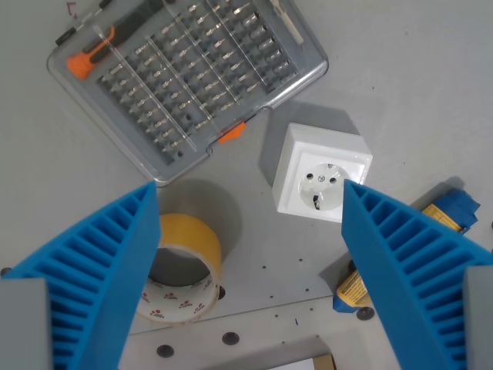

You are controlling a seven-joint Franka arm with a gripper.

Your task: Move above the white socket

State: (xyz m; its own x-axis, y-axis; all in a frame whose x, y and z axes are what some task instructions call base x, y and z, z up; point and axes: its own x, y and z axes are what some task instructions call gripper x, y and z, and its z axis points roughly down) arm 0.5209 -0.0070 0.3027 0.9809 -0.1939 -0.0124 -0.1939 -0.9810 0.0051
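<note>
We look down from the wrist view onto a grey desk (pixel 416 69). The white socket (pixel 321 173) sits right of centre in the frame, resting flat on the desk. It is a square, box-shaped housing with a round recessed face turned upward toward the camera. Inside the recess we see two small dark pin holes and a central screw; a dark mark sits near the lower edge of the recess. The housing casts a soft shadow toward the top of the frame.

The claw (pixel 250 199) stands wide, holding nothing. Its two blue ribbed fingers (pixel 100 262) enter from the lower corners of the frame. The finger at the wrist view's right overlaps the socket's lower right corner in the picture; whether it touches, we cannot tell.

A clear plastic screwdriver bit case (pixel 189 73) with orange details lies toward the upper left, near the socket. A roll of yellow tape (pixel 185 266) lies at lower left, partly behind the left finger. A yellow and blue object (pixel 447 212) lies at the right, partly hidden.
</note>
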